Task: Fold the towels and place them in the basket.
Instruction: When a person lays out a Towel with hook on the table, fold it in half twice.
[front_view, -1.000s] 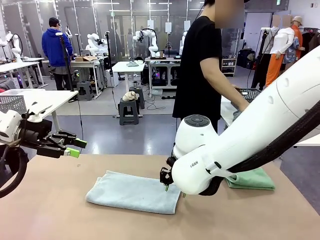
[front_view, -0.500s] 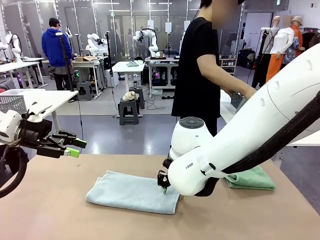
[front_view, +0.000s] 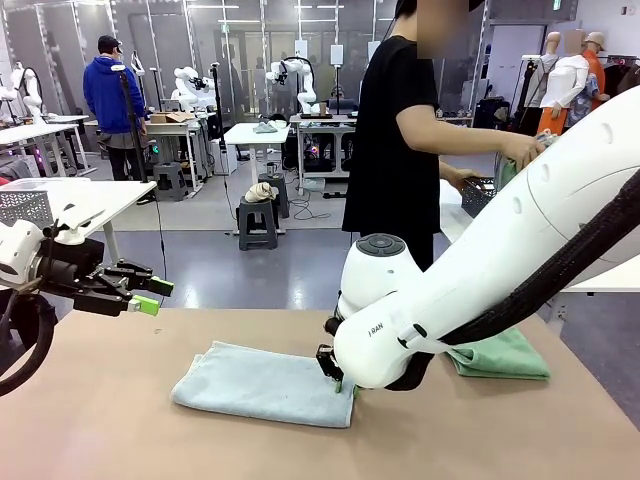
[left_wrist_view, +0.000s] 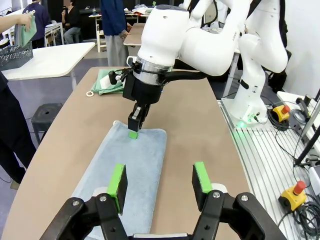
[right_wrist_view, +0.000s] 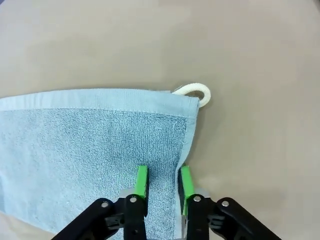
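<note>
The pale blue towel (front_view: 265, 385) lies flat on the tan table (front_view: 120, 430), a little left of the middle, with a small white loop tag (right_wrist_view: 194, 91) poking out at one corner. The right gripper (right_wrist_view: 163, 181) is down at the towel's right-hand edge, its green pads (right_wrist_view: 141, 181) drawn close together and pinching that edge of the pale blue towel between them. The left gripper (left_wrist_view: 159, 181) hangs off to the left above the table, jaws spread apart with nothing between them; from its wrist view it looks down the length of the towel toward the other arm. A green towel (front_view: 502, 357) sits folded on the table's right side, partly behind the right arm. Across the table the person stands turned toward a side table, one hand (front_view: 522, 149) lifting a greenish cloth above a dark mesh basket (front_view: 483, 191).
</note>
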